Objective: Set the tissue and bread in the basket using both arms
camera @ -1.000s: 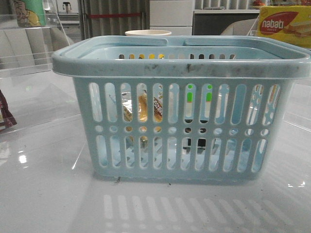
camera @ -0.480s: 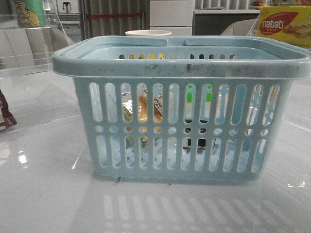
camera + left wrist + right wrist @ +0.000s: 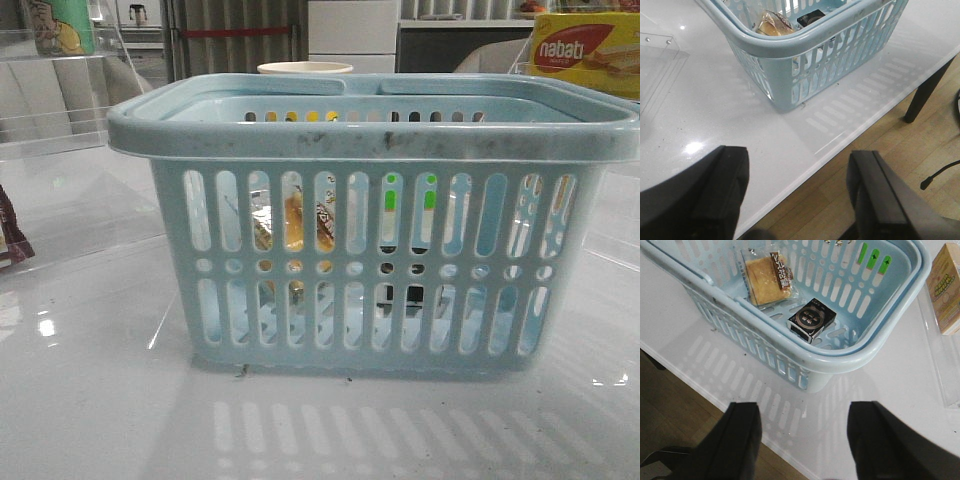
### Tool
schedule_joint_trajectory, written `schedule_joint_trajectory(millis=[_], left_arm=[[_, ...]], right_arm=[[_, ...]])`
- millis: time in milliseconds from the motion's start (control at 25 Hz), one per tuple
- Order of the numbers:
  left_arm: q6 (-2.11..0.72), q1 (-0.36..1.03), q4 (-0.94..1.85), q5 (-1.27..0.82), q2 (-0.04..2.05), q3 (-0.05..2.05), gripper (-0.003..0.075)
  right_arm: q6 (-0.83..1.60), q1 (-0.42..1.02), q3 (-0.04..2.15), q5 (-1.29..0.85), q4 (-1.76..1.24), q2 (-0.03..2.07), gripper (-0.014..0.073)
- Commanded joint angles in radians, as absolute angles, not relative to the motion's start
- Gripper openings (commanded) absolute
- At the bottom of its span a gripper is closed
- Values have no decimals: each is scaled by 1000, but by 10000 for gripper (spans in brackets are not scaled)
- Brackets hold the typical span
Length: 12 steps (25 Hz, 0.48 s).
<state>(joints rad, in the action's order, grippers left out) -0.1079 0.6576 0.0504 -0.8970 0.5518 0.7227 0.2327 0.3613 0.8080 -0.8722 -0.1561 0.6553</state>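
So, the white table (image 3: 90,400) is seen carrying the pale blue basket (image 3: 370,140), which is parked close to the table's near edge with its handles folded down on the scuffed rim. Both task items are found inside it, resting on the basket floor. The bread (image 3: 767,277) is propped up in its clear wrapper near one side wall, dark label strip along one edge; through the front slots it shows up as a golden patch left of centre (image 3: 293,222). The tissue (image 3: 811,319), a little dark packet with a round printed mark on top, is placed just beside the bread, apart from it by a small gap, nearer the middle of the floor. From the front it is only glimpsed as a dark spot low behind the slots.

Outside the basket, a yellow-red box (image 3: 585,52) is spotted behind on the right, a pale cup (image 3: 305,68) is peeking over the far rim, and a dark red wrapper (image 3: 12,235) is sitting at the far left.

The left gripper (image 3: 797,195) is held wide apart over the table edge, nothing between its fingers. The right gripper (image 3: 802,440) is likewise spread wide and carrying nothing, hanging above the table just outside the basket.
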Motion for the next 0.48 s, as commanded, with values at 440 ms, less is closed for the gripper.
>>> schedule_joint_trajectory(millis=[440], left_arm=[[-107,666,44,-816,556,748,90]], right_arm=[[249,363,834,-836,-143,657,80]])
